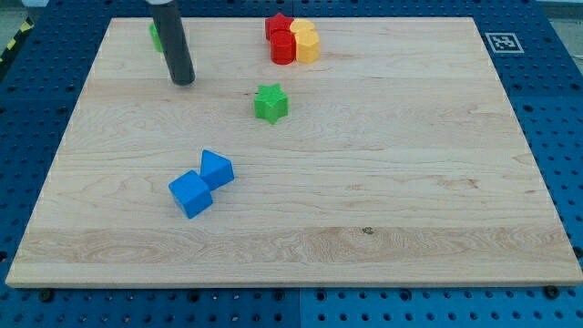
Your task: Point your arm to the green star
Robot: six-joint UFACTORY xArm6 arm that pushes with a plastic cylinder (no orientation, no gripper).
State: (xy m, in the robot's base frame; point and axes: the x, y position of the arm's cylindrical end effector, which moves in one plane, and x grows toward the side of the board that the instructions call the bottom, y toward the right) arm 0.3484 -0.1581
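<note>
The green star (271, 103) lies on the wooden board (410, 182), a little above the middle. My tip (183, 81) is on the board at the upper left, well to the left of the star and slightly above it, not touching it. A second green block (156, 36) sits just behind the rod near the top edge, partly hidden, its shape unclear.
A red star (278, 25), a red block (283, 46) and two yellow blocks (306, 42) cluster at the top centre. A blue cube (190, 194) and a blue block (217, 169) touch at the lower left. A fiducial tag (501, 42) lies off the board's top right corner.
</note>
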